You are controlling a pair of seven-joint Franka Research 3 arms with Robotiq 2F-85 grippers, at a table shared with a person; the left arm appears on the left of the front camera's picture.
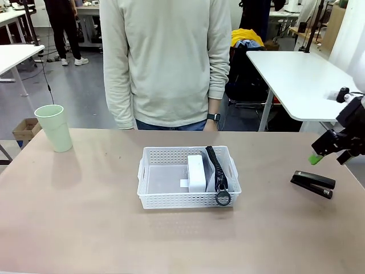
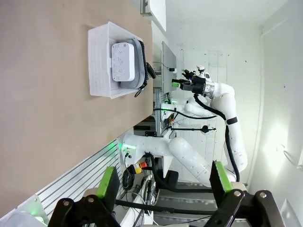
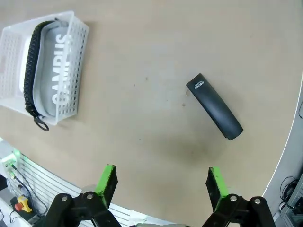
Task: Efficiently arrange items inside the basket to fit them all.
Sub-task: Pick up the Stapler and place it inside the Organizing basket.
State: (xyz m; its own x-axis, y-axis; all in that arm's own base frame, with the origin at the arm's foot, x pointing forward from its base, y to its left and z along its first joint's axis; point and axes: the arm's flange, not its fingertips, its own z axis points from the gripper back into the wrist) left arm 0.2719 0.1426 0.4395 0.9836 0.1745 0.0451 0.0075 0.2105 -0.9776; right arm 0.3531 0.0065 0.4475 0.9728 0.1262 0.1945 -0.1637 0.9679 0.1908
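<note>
Basket first: the shallow white perforated plastic basket (image 1: 165,200) is sitting mid-table, and inside it a white rectangular box (image 1: 195,171) is standing on edge against a grey oval pouch with a black zipper and ring pull (image 1: 213,165). The ring is hanging over the basket's near rim. The basket's left half is lying bare.

Over on the right, a black stapler (image 3: 214,106) is lying flat on the brown table (image 1: 85,217), well apart from the basket. The right gripper (image 3: 161,182) is hovering above the table with its fingers spread wide and holding nothing. In its wrist view the stapler is lying ahead of the green pads, slightly toward the right-hand one.

The left gripper (image 2: 164,177) is hanging released too, far from the basket. A pale green cup (image 1: 55,127) is standing upright near the table's far left corner. A person in a pale sweater (image 1: 165,63) is standing at the far side, arms hanging down.
</note>
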